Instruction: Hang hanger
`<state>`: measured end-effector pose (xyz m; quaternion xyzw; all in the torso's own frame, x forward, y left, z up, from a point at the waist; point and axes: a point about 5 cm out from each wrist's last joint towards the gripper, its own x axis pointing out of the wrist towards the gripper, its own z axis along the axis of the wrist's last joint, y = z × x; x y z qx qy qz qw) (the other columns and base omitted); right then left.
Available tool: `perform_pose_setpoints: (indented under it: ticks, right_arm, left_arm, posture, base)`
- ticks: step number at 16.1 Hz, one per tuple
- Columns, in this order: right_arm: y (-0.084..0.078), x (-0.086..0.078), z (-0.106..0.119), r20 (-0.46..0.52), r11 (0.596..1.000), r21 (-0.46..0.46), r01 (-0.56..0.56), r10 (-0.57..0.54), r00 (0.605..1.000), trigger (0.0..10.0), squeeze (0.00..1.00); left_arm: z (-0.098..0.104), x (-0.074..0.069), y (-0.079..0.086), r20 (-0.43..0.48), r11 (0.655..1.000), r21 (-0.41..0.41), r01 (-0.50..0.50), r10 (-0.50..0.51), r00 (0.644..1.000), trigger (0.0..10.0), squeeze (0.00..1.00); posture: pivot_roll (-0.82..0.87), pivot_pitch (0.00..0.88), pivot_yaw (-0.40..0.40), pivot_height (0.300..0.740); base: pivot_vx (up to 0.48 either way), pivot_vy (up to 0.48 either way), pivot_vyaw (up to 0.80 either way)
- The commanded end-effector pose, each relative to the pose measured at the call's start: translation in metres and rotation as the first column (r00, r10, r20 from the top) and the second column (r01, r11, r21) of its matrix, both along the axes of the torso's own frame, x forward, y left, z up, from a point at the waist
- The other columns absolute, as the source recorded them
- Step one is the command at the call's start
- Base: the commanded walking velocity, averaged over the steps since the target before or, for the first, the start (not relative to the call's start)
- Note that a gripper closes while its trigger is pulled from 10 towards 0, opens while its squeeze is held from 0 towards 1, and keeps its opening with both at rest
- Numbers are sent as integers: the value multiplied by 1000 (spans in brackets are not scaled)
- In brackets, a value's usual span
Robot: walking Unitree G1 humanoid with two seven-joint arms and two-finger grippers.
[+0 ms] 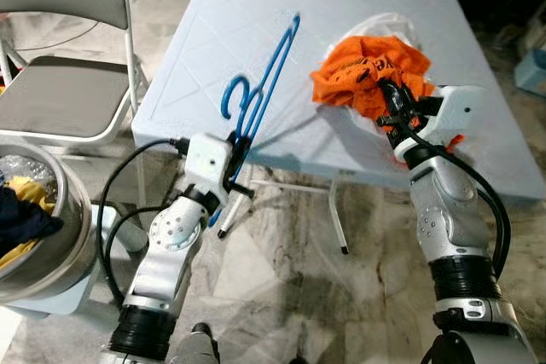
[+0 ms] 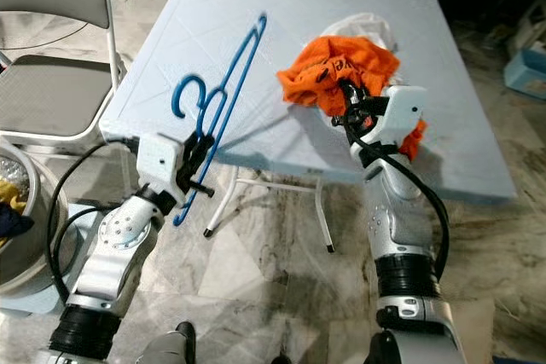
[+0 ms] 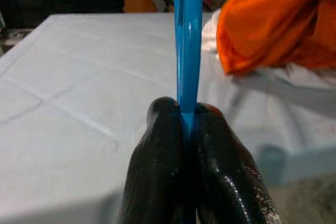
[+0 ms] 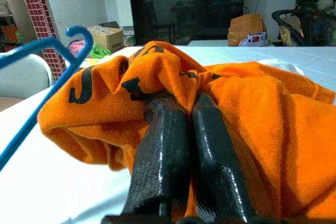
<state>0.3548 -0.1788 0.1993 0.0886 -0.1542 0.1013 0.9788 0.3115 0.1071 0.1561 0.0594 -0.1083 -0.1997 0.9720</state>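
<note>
We record the left gripper (image 1: 241, 153) clamped on the blue hanger (image 1: 264, 91) at the table's (image 1: 213, 31) near-left edge, and the right gripper (image 1: 394, 101) pinching the orange shirt (image 1: 367, 70) mid-table. Step: both items grasped. Next we must feed 1 hanger end into the garment.

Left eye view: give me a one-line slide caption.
Left gripper clamps the blue hanger at the table edge; right gripper pinches the orange shirt.

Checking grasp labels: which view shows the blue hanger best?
Left eye view: the whole blue hanger shows, hook to tip, pinched by the left end effector. Right eye matches. Left wrist gets one bar between fingers; right wrist, hook and one arm.
</note>
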Motion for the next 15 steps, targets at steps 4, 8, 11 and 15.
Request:
perform_pose_setpoints:
  ticks: [4, 8, 11, 15]
  right_arm:
    - [-7, -4, 4, 13, 999, -16, 29, -29, 999, 0, 0]
    - [-8, -5, 2, 1, 999, -22, 33, -33, 999, 0, 0]
    - [-5, -3, -5, -44, 999, -37, 3, -4, 999, 0, 0]
    - [4, 12, -9, -143, 970, -185, -156, 130, 981, 0, 0]
  left_arm:
    - [7, 4, -2, 14, 1000, -4, -24, 25, 1000, 10000, 0]
    - [7, 4, -3, 5, 999, -12, -32, 32, 999, 10000, 0]
    - [6, 2, -1, 8, 998, -22, -57, 57, 998, 10000, 0]
    - [4, 0, 5, 9, 995, -12, -103, 103, 995, 10000, 0]
  posture:
    - [315, 153, -141, 740]
    - [315, 155, -148, 740]
    - [320, 161, -158, 740]
    - [349, 170, -187, 740]
  base:
    - [372, 0, 0]
    - [236, 0, 0]
    - [0, 0, 0]
    - [0, 0, 0]
